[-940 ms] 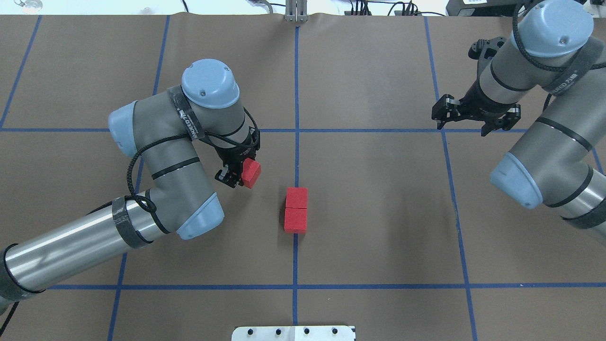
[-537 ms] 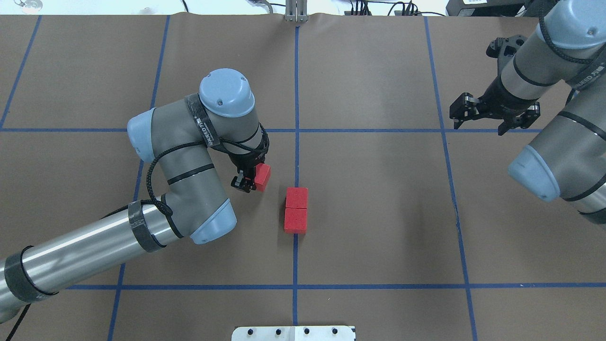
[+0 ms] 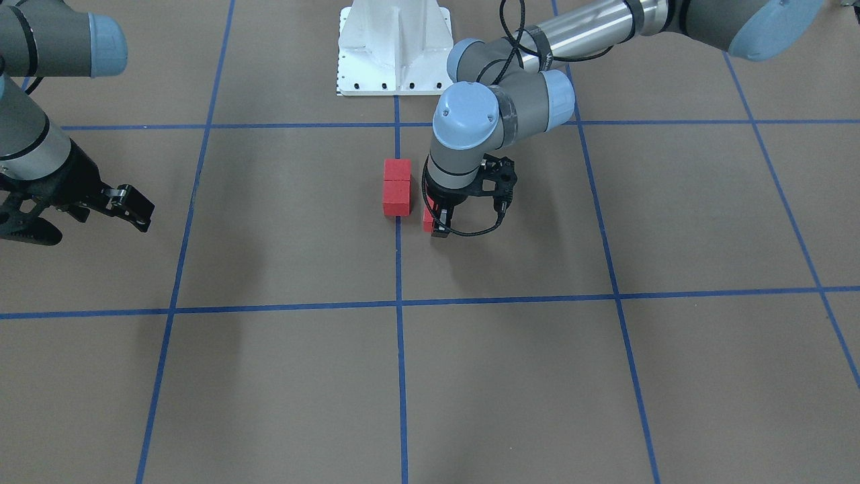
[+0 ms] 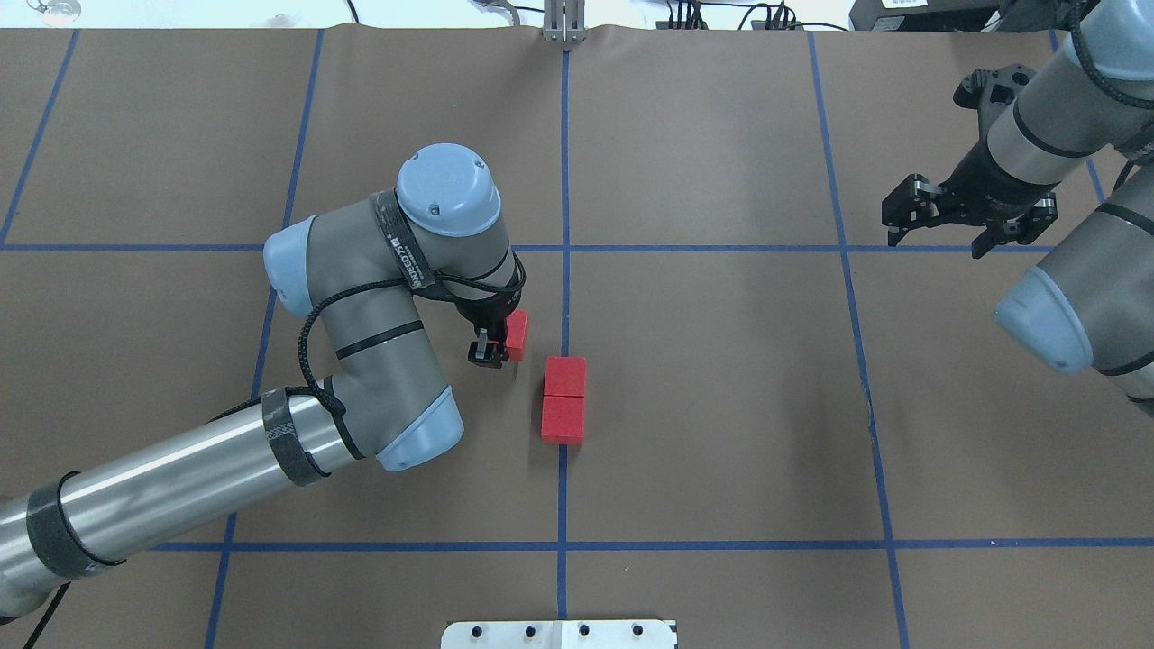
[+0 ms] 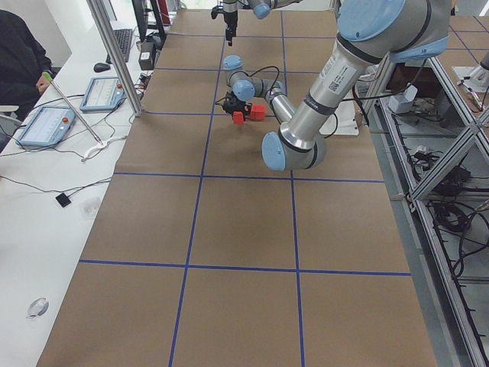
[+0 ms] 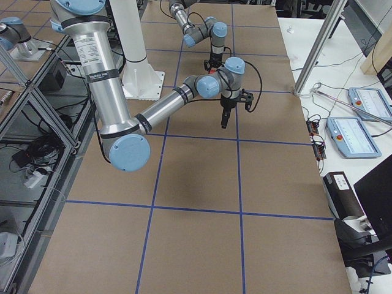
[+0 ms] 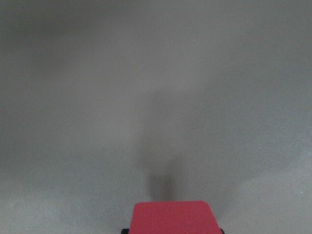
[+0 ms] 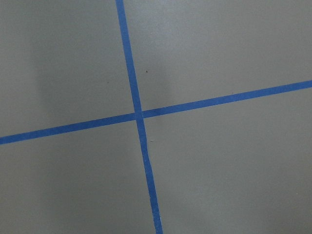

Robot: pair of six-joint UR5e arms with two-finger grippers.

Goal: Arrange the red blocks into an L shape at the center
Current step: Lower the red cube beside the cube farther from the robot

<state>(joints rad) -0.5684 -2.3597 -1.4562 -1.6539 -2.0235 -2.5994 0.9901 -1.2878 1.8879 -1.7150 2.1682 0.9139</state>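
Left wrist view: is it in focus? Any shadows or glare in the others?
Left wrist view: soft, the table textureless, a dark shadow streak above the held red block. Right wrist view: blue tape crisp. Overhead view: faint diffuse shadows, sheen on the left arm's metal tube.

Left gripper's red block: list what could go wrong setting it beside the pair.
1. The held block in the left gripper hangs close to the pair of blocks; a sideways approach could shove them off the blue line.
2. Released with a gap or skewed, it may not form an L.
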